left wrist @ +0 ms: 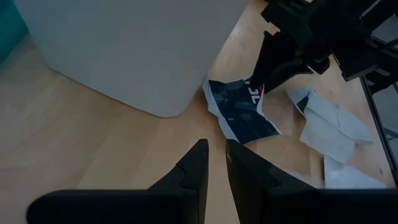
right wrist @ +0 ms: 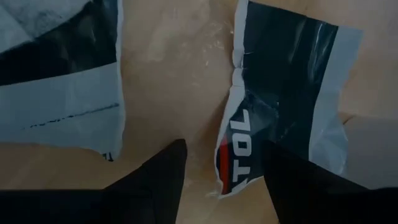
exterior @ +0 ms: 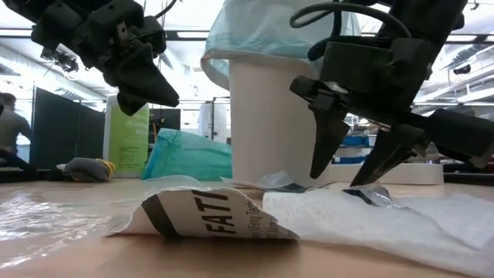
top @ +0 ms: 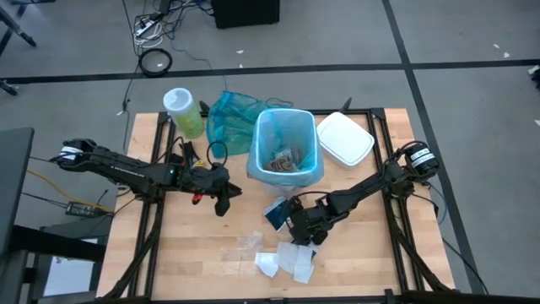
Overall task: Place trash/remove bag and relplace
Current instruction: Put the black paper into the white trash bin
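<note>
The wooden tabletop [top: 194, 245] keeps most of its bare room along the near edge and toward the near left corner, where only a clear, crinkled film [top: 240, 245] lies flat; the far edge is crowded. At the middle of the far half stands a white bin [top: 285, 173], smooth-walled with rounded corners, lined with the bag [top: 263, 135], a thin, translucent sky-blue plastic folded over the rim. Brown and pale scraps [top: 283, 160] already lie inside it. Left of the bin, against the far edge, sit a slumped teal-green plastic bag [top: 226, 114] and a pale green canister [top: 181, 111]; to the right lies a white lid [top: 344, 138]. The rest of the trash is on the wood in front of the bin: a dark, glossy flat packet [top: 275, 213] with white lettering, torn at its edge, and crumpled white paper [top: 287, 260] nearer the near edge. The right gripper [top: 295, 230] hangs just over the dark packet [right wrist: 286, 93], fingers spread apart, one on each side of the packet's edge, clasping nothing. The left gripper [top: 221, 201] hovers above bare wood left of the bin, fingers [left wrist: 193, 171] nearly together with a thin gap and nothing between them.
</note>
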